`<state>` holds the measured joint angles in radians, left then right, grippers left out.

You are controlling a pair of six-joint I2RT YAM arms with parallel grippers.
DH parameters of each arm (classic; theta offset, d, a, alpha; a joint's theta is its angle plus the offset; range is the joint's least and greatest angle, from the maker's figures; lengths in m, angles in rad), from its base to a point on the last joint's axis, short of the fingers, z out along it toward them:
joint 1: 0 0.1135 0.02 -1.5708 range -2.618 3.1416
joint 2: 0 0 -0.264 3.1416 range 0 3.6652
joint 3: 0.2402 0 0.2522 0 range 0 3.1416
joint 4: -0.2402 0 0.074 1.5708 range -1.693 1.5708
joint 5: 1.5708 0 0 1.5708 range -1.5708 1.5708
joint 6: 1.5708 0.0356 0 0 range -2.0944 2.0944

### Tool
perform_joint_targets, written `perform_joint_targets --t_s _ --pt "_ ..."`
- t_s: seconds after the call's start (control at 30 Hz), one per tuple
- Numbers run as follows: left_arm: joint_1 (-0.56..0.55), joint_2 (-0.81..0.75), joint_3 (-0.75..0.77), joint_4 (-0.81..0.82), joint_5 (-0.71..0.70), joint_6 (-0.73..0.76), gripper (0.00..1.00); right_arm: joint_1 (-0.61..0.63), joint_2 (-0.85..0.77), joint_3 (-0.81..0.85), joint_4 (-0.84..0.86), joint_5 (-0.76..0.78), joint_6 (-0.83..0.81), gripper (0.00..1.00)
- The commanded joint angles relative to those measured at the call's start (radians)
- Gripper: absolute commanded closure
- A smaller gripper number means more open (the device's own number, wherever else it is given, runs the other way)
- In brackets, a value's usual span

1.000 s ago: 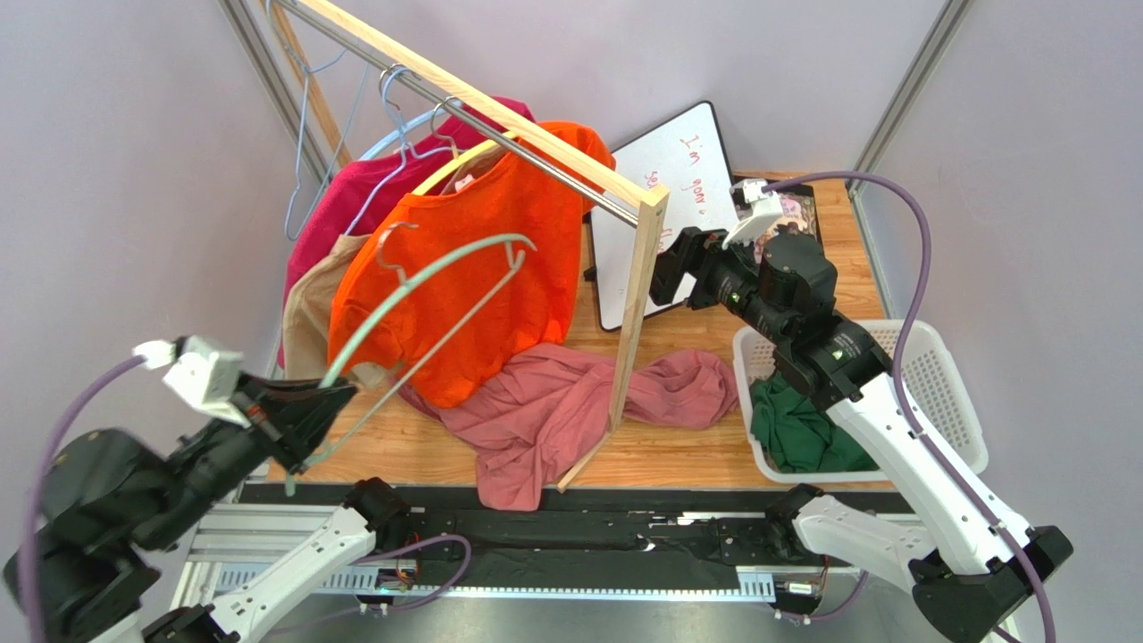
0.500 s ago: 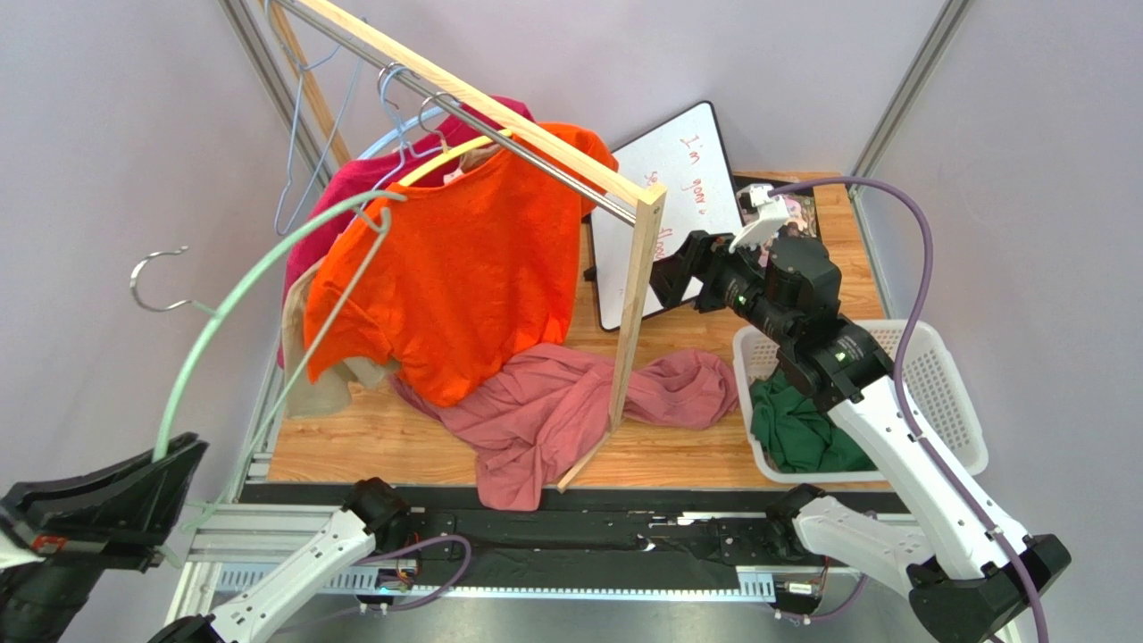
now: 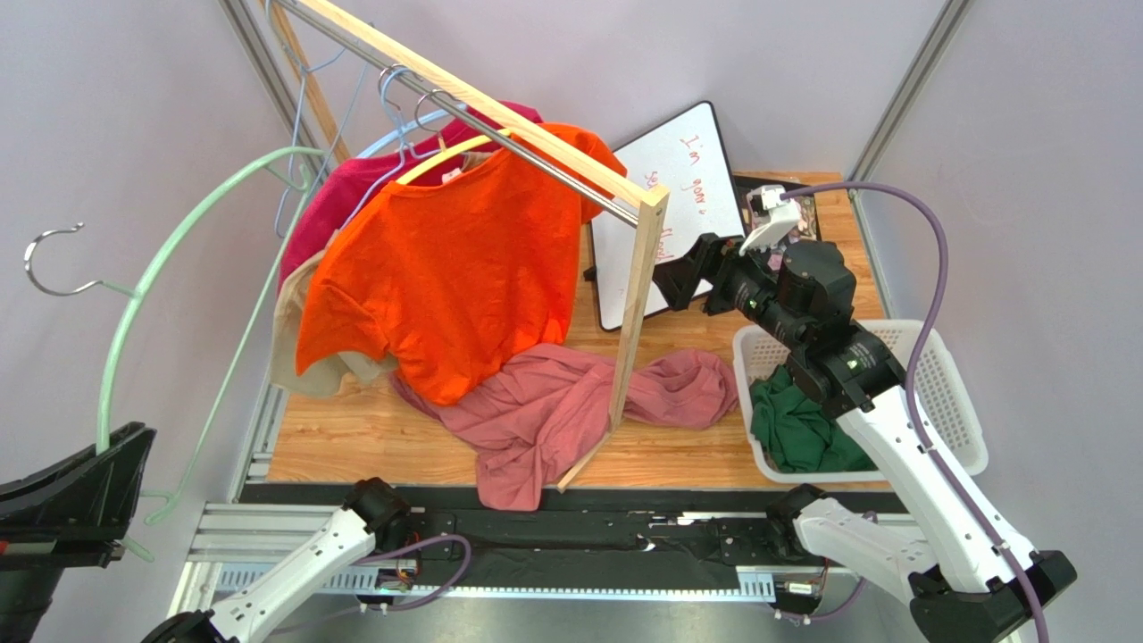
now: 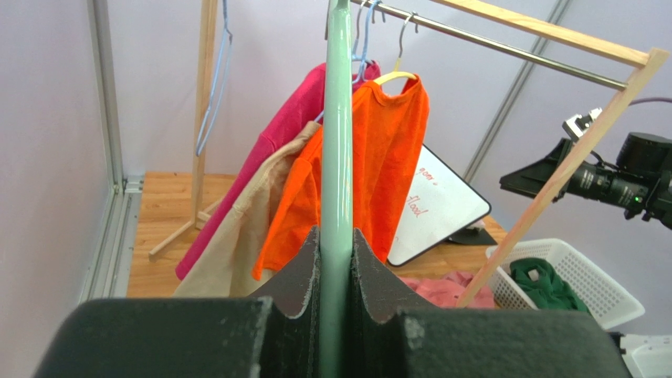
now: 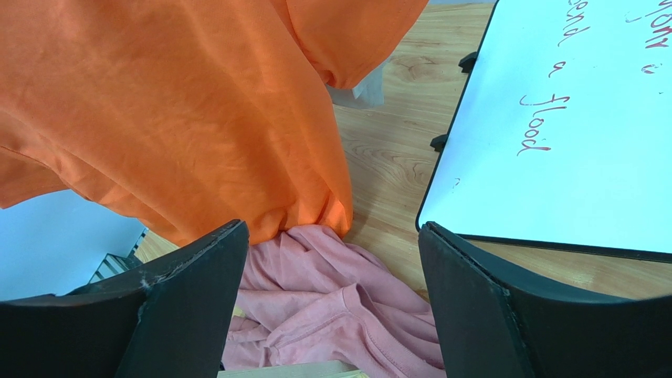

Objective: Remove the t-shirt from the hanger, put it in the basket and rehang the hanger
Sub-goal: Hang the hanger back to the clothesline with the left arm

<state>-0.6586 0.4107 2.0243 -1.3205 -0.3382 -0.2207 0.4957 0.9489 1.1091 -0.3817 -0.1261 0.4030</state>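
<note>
L jaws clenched on the thick curved shoulder arm of the bare mint-green hanger (image 4: pixel 337 118), which sticks up and out to the L of the rack w/ its metal hook (image 3: pixel 54 261) out near the side wall. Risk: the grip is on one shoulder arm, so the hanger could pivot or slip in the jaws. Its long reach could also catch the empty blue hangers (image 3: pixel 302 121) or the frame if the arm swings. R jaws spread wide, grasping nothing, just beside the orange tee's (image 3: pixel 456 268) hem and the whiteboard (image 3: pixel 684 174). A careless move could snag that tee or knock the board. The pink t-shirt (image 3: pixel 564 402) lies heaped on the counter (image 3: pixel 376 442) at the foot of the rack post (image 3: pixel 633 322), prob. already off the hanger. It wraps around the post, so dragging it could tug the rack. White basket (image 3: pixel 939 389) on the R holds only a dark green garment (image 3: pixel 792 429); pink tee isn't in it.
</note>
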Motion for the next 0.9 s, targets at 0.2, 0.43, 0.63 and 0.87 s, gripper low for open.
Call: perform_joint_targets --t_s 0.2,0.43,0.63,0.87 --pt "0.004 0.191 -0.016 0.142 -0.159 0.105 1.0 -0.008 -0.035 -0.009 0.003 -0.021 -0.018 0.15" --pt "0.002 0.38 0.039 0.181 -0.34 0.204 1.0 -0.016 -0.048 -0.022 -0.008 -0.024 -0.027 0.15" --pt "0.002 0.572 0.148 0.115 -0.395 0.219 1.0 -0.017 -0.055 -0.031 -0.006 -0.035 -0.027 0.15" --pt "0.007 0.626 0.134 0.219 -0.412 0.284 1.0 -0.019 -0.061 -0.041 -0.005 -0.049 -0.026 0.15"
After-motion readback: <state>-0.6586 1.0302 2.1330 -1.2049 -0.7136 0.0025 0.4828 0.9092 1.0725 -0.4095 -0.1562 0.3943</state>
